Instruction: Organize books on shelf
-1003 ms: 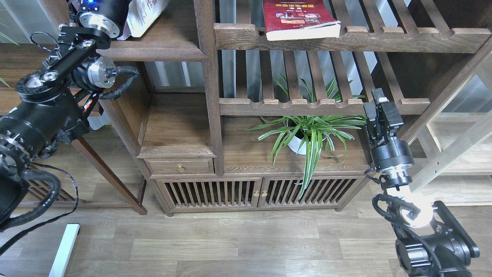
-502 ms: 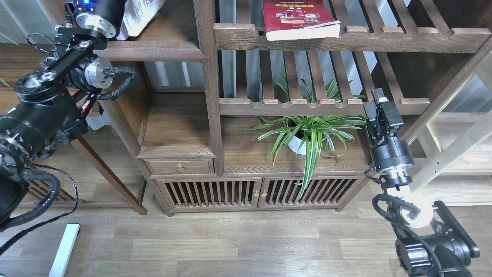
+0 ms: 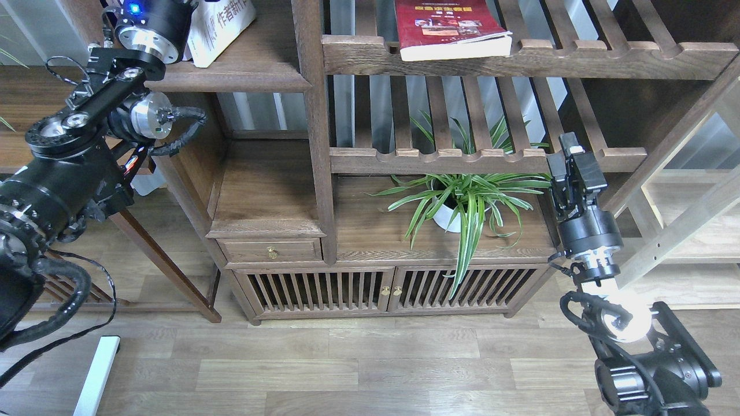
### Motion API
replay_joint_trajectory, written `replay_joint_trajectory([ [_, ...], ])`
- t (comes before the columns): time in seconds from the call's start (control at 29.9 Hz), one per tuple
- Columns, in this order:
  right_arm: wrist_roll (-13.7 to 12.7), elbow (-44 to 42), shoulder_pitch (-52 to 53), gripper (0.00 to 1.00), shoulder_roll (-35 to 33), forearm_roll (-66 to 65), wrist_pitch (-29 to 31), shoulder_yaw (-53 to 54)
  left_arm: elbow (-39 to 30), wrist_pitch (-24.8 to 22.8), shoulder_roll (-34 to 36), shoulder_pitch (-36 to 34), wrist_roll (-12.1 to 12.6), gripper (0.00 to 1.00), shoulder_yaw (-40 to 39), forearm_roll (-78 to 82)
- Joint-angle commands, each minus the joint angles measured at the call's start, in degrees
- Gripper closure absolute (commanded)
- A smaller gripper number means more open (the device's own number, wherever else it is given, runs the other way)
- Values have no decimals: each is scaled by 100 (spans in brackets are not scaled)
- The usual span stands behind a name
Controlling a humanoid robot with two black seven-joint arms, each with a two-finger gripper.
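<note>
A large white book with dark Chinese characters stands tilted on the solid dark-brown shelf at the top left. The black body of my left gripper is right beside the book's left face. Its fingers run off the top edge, so any grip is hidden. A dark red book with a yellow title lies flat on the upper slatted shelf. My right gripper points upward at the right end of the lower slatted shelf, far from both books. It holds nothing, and its fingers overlap in this view.
A potted spider plant sits on the cabinet top under the lower slatted shelf. A vertical post separates the two sides of the bookcase. A small drawer and slatted doors are below. A white bar lies on the floor.
The left wrist has shifted slightly right and the white book has moved with it, now showing more of its characters. The right arm has not moved.
</note>
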Motion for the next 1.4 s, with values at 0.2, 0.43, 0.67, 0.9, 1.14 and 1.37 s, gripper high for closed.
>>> replay_joint_trajectory([
  [0.2, 0, 0, 0, 28, 0, -5, 0, 0, -82, 26, 8, -93, 3, 64, -7, 0],
  [0.43, 0, 0, 26, 28, 0, -5, 0, -44, -442, 62, 281, -93, 21, 66, -51, 0],
  [0.67, -9, 0, 53, 28, 18, -5, 0, -106, -838, 79, 623, -84, 38, 66, -95, 0],
  [0.9, -18, 0, 53, 28, 18, -5, 0, -211, -1119, 97, 896, -84, 56, 66, -183, -9],
  [1.14, -18, 0, 61, 28, 0, -13, 0, -220, -1479, 106, 1054, -154, 82, 66, -464, -9],
  [1.37, -18, 0, 70, 28, -26, -13, 0, -203, -1699, 123, 1011, -470, 109, 66, -719, -9],
])
